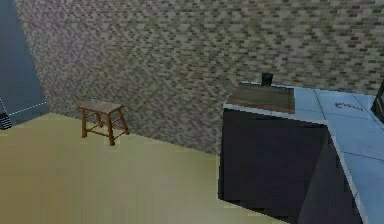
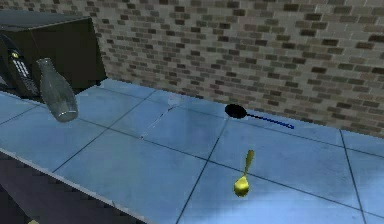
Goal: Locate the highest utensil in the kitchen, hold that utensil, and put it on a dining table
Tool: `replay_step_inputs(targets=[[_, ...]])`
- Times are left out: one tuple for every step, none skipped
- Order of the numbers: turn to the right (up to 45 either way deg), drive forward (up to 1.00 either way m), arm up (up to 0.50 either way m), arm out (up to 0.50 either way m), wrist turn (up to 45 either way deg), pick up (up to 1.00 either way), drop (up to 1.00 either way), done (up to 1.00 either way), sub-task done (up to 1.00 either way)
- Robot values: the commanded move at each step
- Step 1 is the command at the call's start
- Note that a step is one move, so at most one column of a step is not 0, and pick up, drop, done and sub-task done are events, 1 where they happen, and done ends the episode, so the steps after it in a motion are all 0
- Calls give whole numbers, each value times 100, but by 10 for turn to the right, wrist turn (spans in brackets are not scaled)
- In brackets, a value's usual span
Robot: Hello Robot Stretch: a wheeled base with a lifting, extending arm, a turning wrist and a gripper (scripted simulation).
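forward view ahead and slightly down, across yellow floor (image 1: 60,170) to brick wall (image 1: 150,60), stool (image 1: 103,119) mid-distance, tabletop (image 1: 345,125) corner at right, arm side view close above blue-tiled tabletop, facing brick wall behind it, overlap on tabletop

Rough, matt brick forms the wall (image 1: 150,60). The stool (image 1: 103,118) is bare brown wood; the floor (image 1: 80,170) is smooth and matt. The bench (image 2: 150,160) carries smooth pale-blue tiles with a soft sheen. The bottle (image 2: 57,90) is clear, glossy glass. The yellow utensil (image 2: 245,172) looks smooth and shiny; the black utensil (image 2: 255,116) looks matt.
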Motion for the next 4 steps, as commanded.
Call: replay_step_inputs(targets=[[0, 0, 38, 0, 0, 0, 0, 0, 0], [0, 0, 0, 34, 0, 0, 0, 0, 0], [0, 0, 0, 0, 450, 0, 0, 0, 0], [0, 0, 0, 0, 450, 0, 0, 0, 0]])
